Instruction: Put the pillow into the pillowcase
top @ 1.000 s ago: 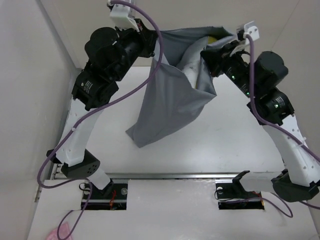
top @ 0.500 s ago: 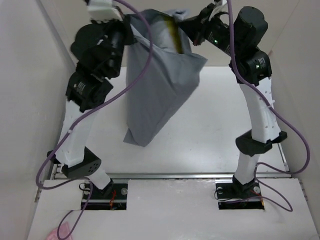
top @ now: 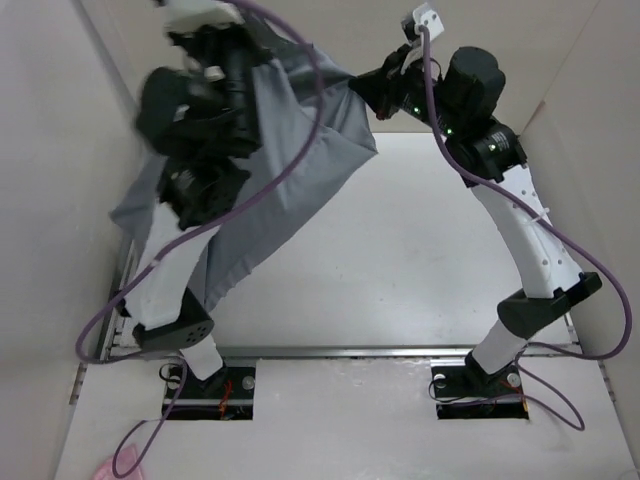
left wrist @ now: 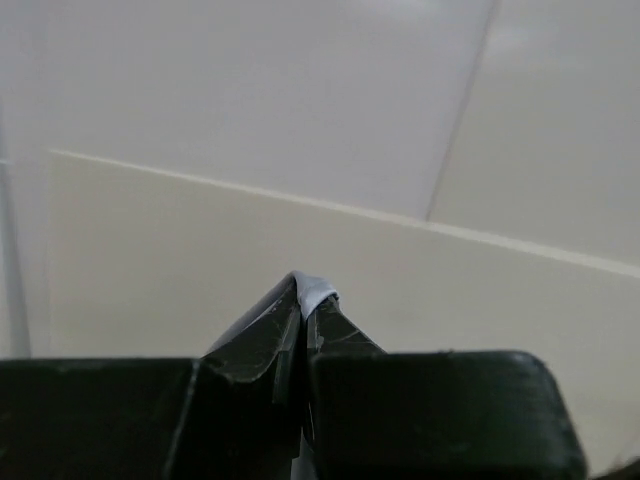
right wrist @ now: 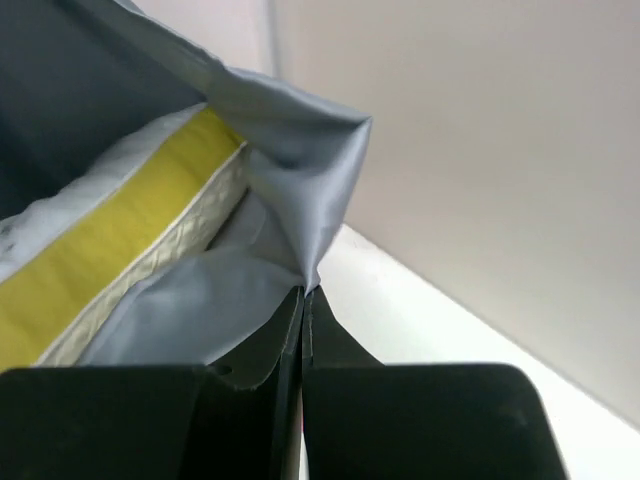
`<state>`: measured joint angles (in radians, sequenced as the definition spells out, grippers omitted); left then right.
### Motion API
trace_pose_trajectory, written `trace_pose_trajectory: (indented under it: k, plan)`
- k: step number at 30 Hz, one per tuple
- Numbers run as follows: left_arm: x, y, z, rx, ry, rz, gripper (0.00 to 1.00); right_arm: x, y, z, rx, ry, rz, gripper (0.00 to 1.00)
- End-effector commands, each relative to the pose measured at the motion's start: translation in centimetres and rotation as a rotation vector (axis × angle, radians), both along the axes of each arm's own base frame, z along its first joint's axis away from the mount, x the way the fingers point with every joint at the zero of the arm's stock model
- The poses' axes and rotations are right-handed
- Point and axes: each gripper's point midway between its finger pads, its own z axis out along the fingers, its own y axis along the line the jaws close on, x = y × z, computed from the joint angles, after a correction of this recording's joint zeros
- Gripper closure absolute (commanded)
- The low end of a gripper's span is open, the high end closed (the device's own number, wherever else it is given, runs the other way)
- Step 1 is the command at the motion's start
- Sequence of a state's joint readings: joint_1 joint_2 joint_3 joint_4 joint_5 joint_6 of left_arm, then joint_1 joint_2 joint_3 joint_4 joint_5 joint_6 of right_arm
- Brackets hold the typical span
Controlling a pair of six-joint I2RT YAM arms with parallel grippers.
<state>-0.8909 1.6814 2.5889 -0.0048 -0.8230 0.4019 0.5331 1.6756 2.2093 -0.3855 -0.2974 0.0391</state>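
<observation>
Right now you have both arms lifted high over the far part of the desk (top: 430, 250), with the pillowcase (top: 300, 150) strung between them. Your left pincer (left wrist: 303, 322) is pressed together on a small fold of the grey cloth. In the left wrist view only a pale sliver of it peeks out past the tips, against bare wall panels (left wrist: 250, 90).

Your right pincer (right wrist: 303, 300) is likewise clamped on the pillowcase. It grips the open hem, which stands up in a crumpled peak just above the tips.

The pillow (right wrist: 110, 235) is inside the sack. Through the right wrist camera you see its yellow edge band and the quilted white side just beside it, with grey cloth above and below. From overhead the cloth hides the pillow completely, so you cannot tell how deep it sits.

In that overhead view the pillowcase hangs from its held top edge and sweeps down and to the left. It passes behind your left arm (top: 190, 150), and one corner reaches out near the left wall. Whether its lowest part touches the desk you cannot tell. A purple cable (top: 290, 170) loops across the front of the cloth.
</observation>
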Motion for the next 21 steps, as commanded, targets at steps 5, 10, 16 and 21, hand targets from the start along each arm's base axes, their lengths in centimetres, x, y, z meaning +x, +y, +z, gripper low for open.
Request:
trace_pose_trajectory:
  k: [5, 10, 16, 21]
  plan:
    - [7.5, -21.8, -20.2, 0.290, 0.384, -0.557, 0.62, 5.4, -8.7, -17.8, -0.089, 0.350, -0.380, 0.93]
    - [6.8, -25.6, -30.3, 0.326, 0.653, -0.754, 0.00, 3.6, -17.6, -27.6, -0.156, 0.578, -0.757, 0.28]
    - [6.0, -21.4, -33.5, 0.256, 0.764, -0.672, 0.00, -0.4, -24.1, -28.3, -0.131, 0.628, -1.039, 0.00]
    - [4.5, -14.2, -34.1, 0.100, 0.792, -0.510, 0.00, -1.2, -21.0, -29.7, -0.139, 0.684, -0.848, 0.00]
